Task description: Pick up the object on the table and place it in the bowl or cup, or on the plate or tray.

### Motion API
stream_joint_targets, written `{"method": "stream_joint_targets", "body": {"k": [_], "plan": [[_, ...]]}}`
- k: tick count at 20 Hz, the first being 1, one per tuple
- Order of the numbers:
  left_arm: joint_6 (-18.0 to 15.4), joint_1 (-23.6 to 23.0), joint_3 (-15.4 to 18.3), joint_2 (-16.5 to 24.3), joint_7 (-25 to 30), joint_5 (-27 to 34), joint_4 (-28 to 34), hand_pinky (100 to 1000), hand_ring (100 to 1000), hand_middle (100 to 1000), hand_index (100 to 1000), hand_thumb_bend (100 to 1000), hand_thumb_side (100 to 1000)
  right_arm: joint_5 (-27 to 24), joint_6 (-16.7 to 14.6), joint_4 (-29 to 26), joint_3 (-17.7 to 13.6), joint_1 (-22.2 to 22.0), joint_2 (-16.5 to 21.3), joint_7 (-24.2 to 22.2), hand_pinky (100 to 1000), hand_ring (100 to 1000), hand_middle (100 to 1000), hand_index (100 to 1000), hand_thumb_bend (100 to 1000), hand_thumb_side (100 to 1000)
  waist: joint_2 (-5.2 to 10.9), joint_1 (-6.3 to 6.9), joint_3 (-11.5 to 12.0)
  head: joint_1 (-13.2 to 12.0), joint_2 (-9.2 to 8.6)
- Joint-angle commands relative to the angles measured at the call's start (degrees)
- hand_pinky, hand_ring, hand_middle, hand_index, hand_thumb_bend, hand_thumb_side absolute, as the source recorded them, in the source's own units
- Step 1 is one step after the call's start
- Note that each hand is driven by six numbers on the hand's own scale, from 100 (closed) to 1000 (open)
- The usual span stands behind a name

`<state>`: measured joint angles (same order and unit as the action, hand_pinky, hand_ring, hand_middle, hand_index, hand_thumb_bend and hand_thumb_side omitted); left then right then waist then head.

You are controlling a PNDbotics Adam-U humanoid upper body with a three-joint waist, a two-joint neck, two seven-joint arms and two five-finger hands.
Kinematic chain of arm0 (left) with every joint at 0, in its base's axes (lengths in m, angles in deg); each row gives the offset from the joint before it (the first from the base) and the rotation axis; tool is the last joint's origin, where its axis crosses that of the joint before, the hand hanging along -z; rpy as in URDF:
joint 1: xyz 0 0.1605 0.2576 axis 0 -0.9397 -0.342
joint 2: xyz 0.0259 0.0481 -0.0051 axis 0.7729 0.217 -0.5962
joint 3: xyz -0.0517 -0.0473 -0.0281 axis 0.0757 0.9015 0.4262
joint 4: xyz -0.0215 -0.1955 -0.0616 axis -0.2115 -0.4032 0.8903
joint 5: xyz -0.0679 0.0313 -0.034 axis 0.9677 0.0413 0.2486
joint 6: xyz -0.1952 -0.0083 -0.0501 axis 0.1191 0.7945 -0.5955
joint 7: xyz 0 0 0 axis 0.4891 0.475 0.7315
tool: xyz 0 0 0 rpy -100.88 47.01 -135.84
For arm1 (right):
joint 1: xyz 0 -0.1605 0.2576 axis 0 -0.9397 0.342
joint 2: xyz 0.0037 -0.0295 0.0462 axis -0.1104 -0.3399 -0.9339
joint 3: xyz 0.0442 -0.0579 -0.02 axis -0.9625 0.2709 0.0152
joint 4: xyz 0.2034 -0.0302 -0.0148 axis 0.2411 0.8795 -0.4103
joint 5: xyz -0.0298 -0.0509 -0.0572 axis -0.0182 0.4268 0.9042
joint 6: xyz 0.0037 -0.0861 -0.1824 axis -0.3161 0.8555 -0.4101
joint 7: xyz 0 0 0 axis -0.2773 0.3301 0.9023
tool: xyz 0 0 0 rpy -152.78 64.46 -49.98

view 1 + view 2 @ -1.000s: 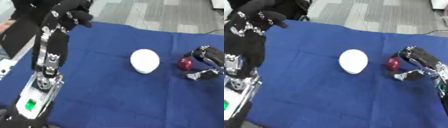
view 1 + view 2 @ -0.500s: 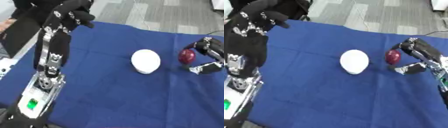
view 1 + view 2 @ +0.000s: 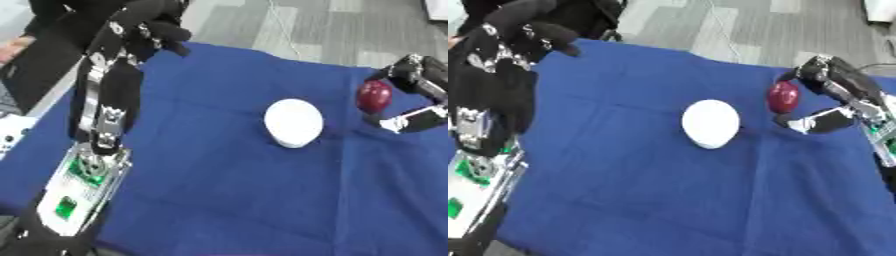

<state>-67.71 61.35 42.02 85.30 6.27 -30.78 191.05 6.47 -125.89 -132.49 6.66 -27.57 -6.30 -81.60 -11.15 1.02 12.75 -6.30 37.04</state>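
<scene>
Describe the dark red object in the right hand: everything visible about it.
The dark red object is small, rounded and a little glossy, like a fruit, about as tall as wide. The right hand pinches it, dark fingers curled over its top and the thumb below it. It appears lifted off the blue cloth, to the right of the white bowl and apart from it. What it is made of cannot be told.

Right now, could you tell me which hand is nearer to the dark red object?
Right. The right hand has its fingers curled around the dark red object; the left hand is raised far off to the left.
</scene>
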Motion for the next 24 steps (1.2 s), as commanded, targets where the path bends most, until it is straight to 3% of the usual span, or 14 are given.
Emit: {"method": "stream_joint_targets", "body": {"k": [1,11,24], "plan": [[0.0,0.9,0.1,0.4,0.1,0.3,1.0,562,673,763,842,246,860,-3.8,0.2,-1.3,0.2,2.5,0.3,-3.0,100,100,127,377,317,488,1.11,-0.06,0.4,0.0,-0.38],[0.0,3.1,0.2,-0.7,0.1,0.6,1.0,568,677,764,842,234,872,-9.1,0.4,-1.2,0.7,4.1,-1.3,-10.0,100,100,126,381,323,497,0.38,-0.80,2.9,0.3,-0.51],[-0.3,5.6,0.6,-1.9,-0.2,0.6,1.0,573,680,765,841,236,874,-11.6,0.4,-1.4,0.4,4.8,-1.0,-12.0,100,100,125,383,318,497,-0.69,-2.15,5.7,-0.6,-0.77]]}}
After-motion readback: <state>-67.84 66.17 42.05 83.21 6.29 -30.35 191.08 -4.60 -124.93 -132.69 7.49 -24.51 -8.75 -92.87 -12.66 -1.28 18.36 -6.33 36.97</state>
